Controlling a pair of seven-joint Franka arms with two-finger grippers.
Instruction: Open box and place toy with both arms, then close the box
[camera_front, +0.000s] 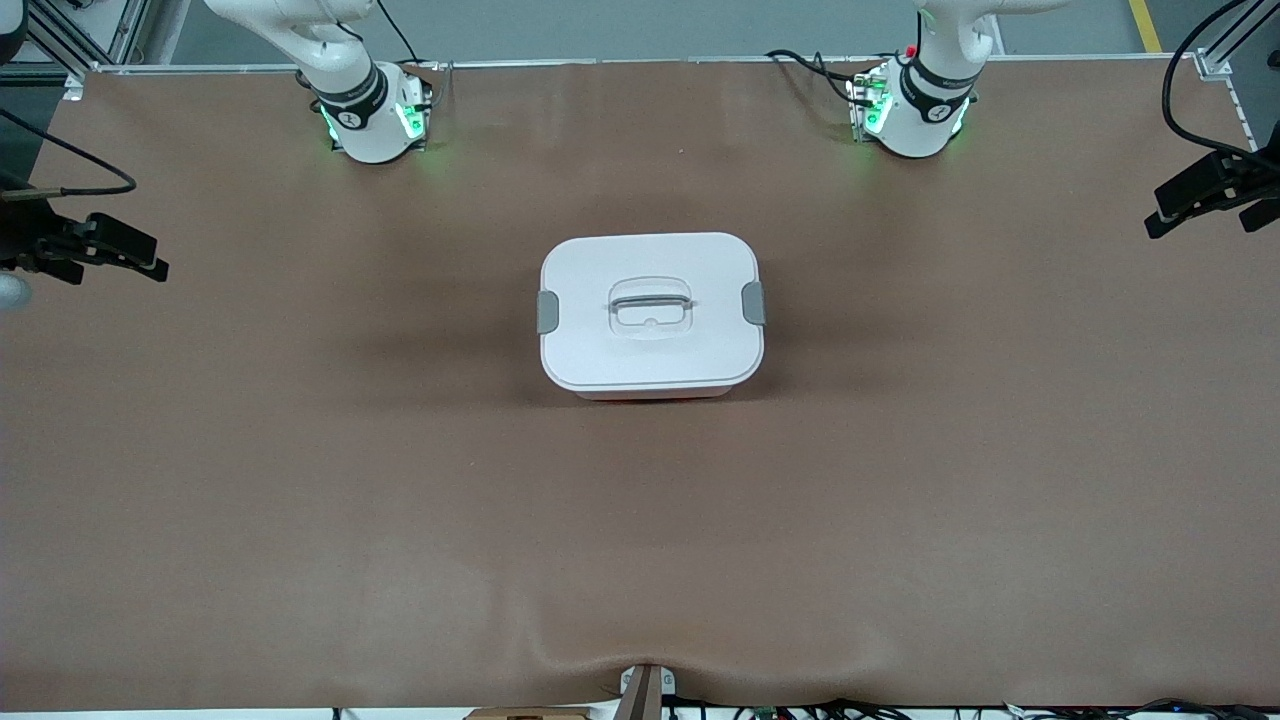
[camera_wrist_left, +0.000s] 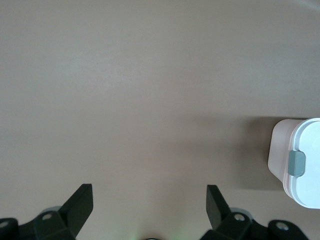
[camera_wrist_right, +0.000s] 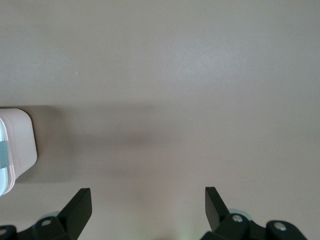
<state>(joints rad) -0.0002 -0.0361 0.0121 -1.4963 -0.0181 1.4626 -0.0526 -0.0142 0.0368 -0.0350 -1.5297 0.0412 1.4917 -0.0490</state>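
The white box (camera_front: 651, 315) sits in the middle of the table with its lid on, the grey handle (camera_front: 651, 300) lying in its recess. A grey clip (camera_front: 548, 311) is on the end toward the right arm, and another clip (camera_front: 754, 302) is on the end toward the left arm. The toy is out of view. My left gripper (camera_wrist_left: 149, 187) is open and empty, high over bare table at the left arm's end; it also shows in the front view (camera_front: 1200, 222). My right gripper (camera_wrist_right: 147, 190) is open and empty over the right arm's end, and also shows in the front view (camera_front: 118, 272).
The brown table cover (camera_front: 400, 500) lies around the box. An edge of the box shows in the left wrist view (camera_wrist_left: 300, 165) and in the right wrist view (camera_wrist_right: 15, 145). The arm bases (camera_front: 375, 120) (camera_front: 910, 115) glow green at the table's edge farthest from the camera.
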